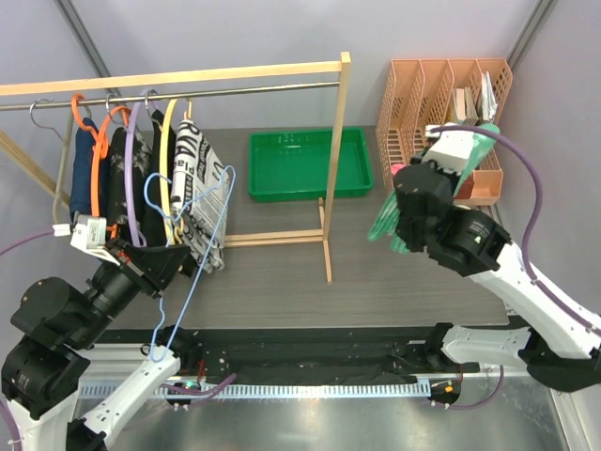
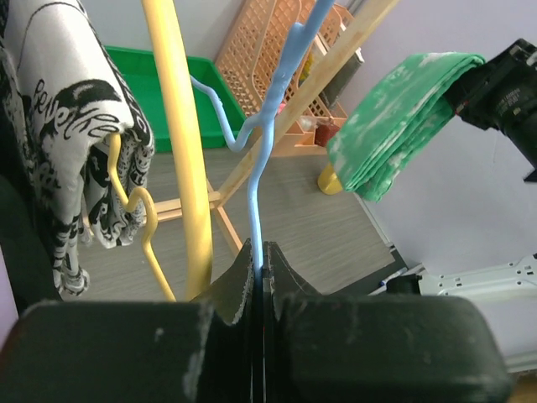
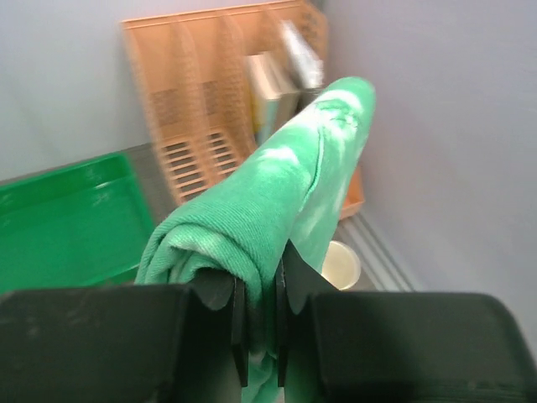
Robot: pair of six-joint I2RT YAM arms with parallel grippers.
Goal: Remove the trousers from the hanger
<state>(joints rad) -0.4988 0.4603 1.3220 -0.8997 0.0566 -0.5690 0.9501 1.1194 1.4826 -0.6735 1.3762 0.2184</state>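
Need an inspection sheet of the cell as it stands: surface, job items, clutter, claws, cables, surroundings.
Surface: grey wood-grain table, with a green tray at the back.
Job's things: trousers are off the hanger and bunched in the air at right. The light blue hanger is bare and held below the rail.
Clutter: wooden clothes rail with other hung garments, among them a newspaper-print garment. Orange file rack at back right.
Claws: left claw is shut on the hanger's wire. Right claw is shut on the trousers.
Cables: purple cable loops at right. No snag seen.
Surroundings: grey walls, nothing else seen.
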